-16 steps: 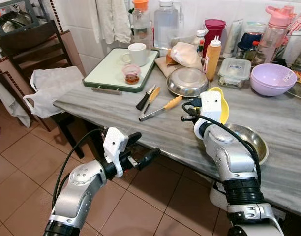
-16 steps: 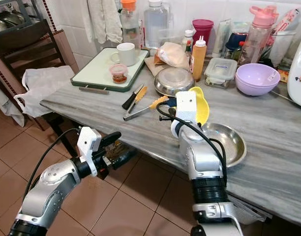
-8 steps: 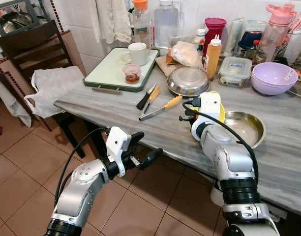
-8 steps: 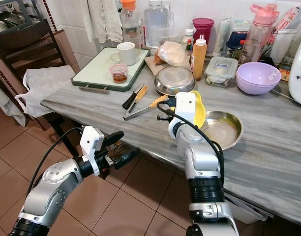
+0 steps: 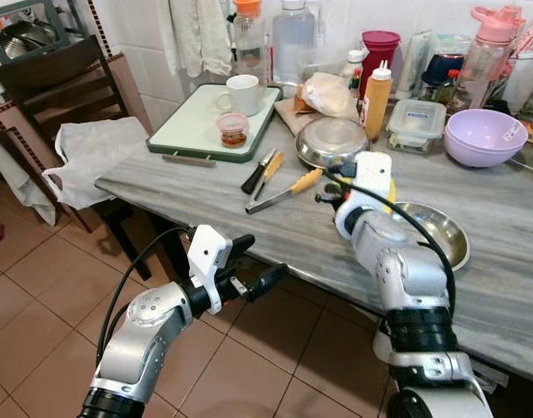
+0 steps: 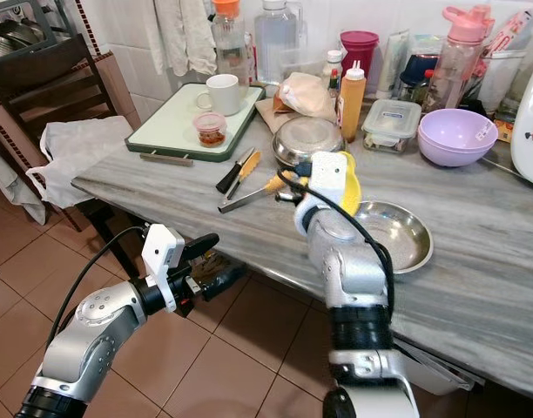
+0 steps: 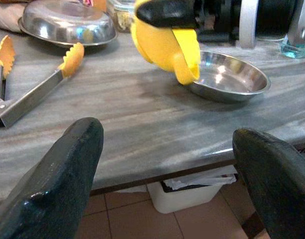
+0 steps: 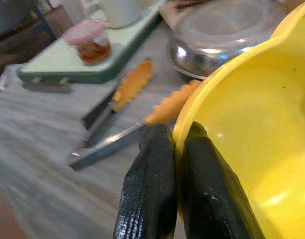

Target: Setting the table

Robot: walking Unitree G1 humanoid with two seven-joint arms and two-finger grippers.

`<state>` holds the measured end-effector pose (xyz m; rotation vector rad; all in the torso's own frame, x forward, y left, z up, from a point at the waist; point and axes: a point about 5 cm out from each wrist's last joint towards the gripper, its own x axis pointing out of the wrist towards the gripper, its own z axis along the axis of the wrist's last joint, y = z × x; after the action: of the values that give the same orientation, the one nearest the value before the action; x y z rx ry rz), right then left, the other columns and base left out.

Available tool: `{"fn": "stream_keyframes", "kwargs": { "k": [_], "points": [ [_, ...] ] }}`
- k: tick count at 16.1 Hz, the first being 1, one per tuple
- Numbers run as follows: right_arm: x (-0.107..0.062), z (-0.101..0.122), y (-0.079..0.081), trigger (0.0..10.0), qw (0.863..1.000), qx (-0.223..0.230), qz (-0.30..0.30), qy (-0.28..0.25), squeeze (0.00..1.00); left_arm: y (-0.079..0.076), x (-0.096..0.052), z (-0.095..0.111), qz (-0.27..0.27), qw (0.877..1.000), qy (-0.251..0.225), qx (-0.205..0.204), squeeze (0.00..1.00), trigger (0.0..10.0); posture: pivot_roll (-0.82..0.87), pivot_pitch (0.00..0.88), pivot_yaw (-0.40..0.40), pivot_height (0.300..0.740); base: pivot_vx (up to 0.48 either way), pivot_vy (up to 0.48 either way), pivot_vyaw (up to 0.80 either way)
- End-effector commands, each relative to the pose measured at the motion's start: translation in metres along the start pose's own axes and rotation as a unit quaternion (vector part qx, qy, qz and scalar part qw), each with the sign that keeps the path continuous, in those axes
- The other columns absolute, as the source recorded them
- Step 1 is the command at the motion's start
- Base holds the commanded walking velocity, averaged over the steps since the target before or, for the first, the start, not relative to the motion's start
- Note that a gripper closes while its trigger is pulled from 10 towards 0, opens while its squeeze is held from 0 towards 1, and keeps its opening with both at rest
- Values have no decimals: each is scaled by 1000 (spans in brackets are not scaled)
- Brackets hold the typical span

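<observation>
My right gripper (image 8: 175, 134) is shut on the rim of a yellow bowl (image 8: 242, 114), one finger inside and one outside. It holds the bowl (image 7: 165, 37) tilted just above the grey marble table (image 5: 275, 231). A shallow steel dish (image 5: 436, 235) lies to the bowl's right and orange-tipped tongs (image 5: 284, 192) to its left. My left gripper (image 5: 256, 263) is open just off the table's front edge, above the height of its top, with nothing between its fingers (image 7: 58, 184).
An upturned steel bowl (image 5: 333, 144) and a green tray (image 5: 188, 131) with a mug (image 5: 243, 94) and small jar (image 5: 233, 131) sit further back. Bottles, a lidded box and a purple bowl (image 5: 484, 138) line the wall. A dark chair (image 5: 57, 78) and a white bag (image 5: 88, 152) are at left.
My right gripper has carried the yellow bowl slightly left and further over the table, toward the tongs. The left arm has hardly moved.
</observation>
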<state>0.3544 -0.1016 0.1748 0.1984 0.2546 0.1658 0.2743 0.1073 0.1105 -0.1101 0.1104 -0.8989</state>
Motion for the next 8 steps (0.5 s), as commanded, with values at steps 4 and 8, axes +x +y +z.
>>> {"fn": "stream_keyframes", "kwargs": {
  "k": [4,8],
  "points": [
    [-1,-9,21,10000,999,15,37,35,0,0,-2,-1,-8,1000,14,3,0,10000,-75,0,71,740,0,0,0],
    [-6,-13,3,10000,998,3,-6,55,0,-1,-3,-3,-10,1000,18,0,0,10000,-73,0,70,740,0,0,0]
  ]
}}
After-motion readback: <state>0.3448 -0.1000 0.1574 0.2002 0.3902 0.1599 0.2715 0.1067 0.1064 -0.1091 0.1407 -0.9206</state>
